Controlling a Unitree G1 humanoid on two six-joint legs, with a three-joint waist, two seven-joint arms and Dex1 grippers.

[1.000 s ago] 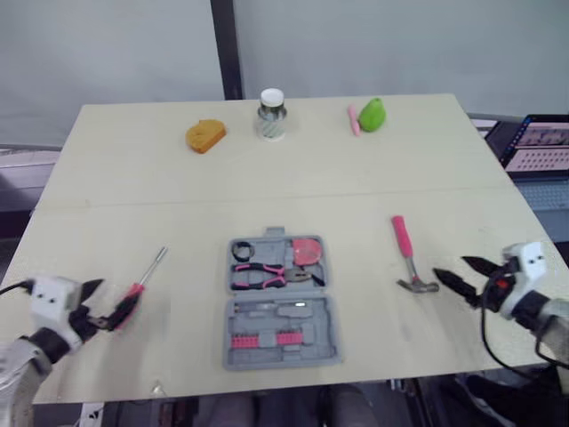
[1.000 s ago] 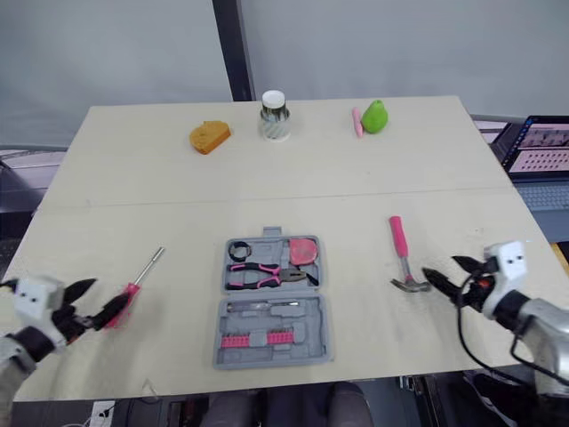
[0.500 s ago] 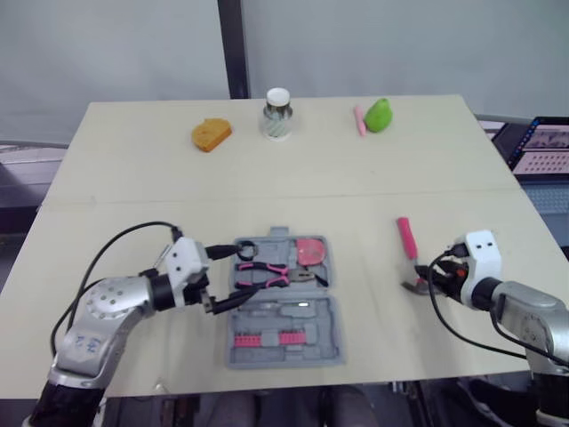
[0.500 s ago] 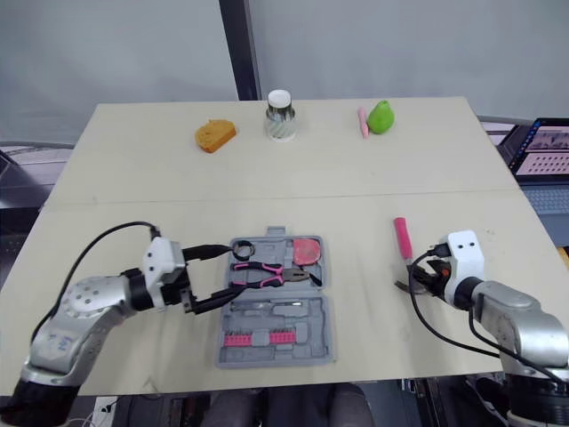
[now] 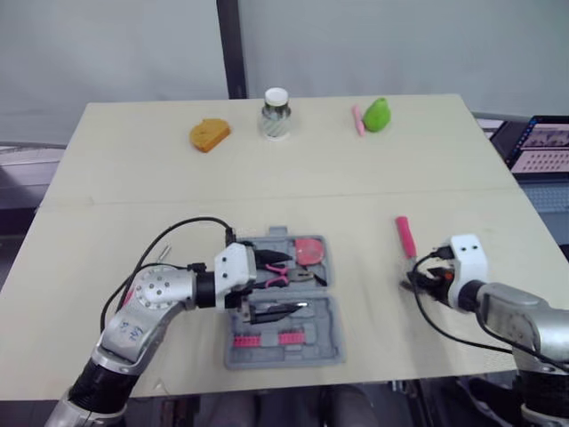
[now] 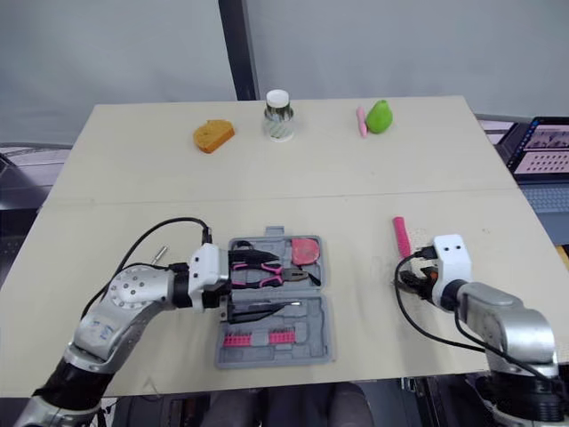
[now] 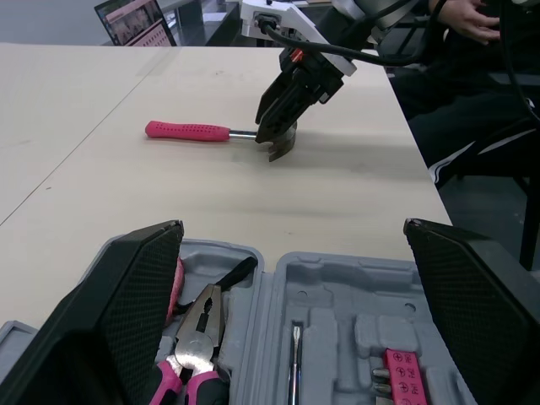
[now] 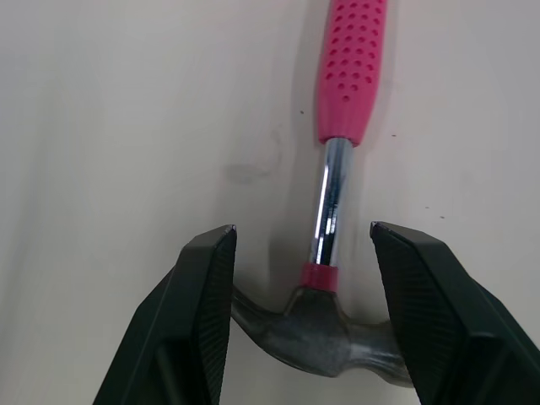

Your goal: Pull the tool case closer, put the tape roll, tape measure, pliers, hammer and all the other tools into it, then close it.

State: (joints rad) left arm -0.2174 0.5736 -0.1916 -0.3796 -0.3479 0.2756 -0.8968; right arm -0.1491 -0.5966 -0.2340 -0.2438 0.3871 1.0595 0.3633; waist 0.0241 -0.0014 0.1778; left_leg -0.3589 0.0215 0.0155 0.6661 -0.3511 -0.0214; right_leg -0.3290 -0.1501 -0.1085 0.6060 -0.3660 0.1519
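While open, right pincer (image 8: pixel 301 229) astride hammer (image 8: pixel 336 190).

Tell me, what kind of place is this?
Probably a robot test lab or workshop: a plain table holds an open tool case and a hammer, with a laptop beside it.

Pale tabletop (image 5: pixel 133 169), a seam (image 5: pixel 267 197) across it, before a grey wall (image 5: pixel 107 53) with a dark post (image 5: pixel 228 44); laptop (image 5: pixel 536 147) at right.
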